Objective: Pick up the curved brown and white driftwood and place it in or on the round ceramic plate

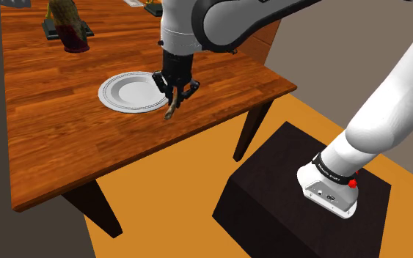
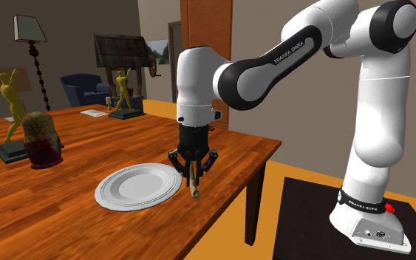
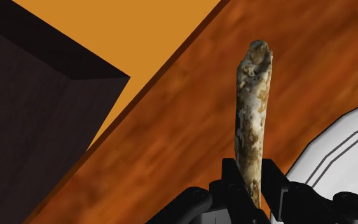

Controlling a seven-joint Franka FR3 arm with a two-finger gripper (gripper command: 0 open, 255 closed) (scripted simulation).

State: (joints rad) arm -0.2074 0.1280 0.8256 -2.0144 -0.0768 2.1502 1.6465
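The gripper (image 2: 192,170) is clasping the brown-and-white driftwood (image 2: 193,186), hanging just beside the white plate (image 2: 136,185), and is likely needing a sideways carry over its middle before releasing.

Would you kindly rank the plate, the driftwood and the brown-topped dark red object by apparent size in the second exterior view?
1. white plate, clearly largest.
2. brown-topped dark red object; it stands farther from the camera, so it may be bigger than it looks.
3. driftwood, a thin stick.
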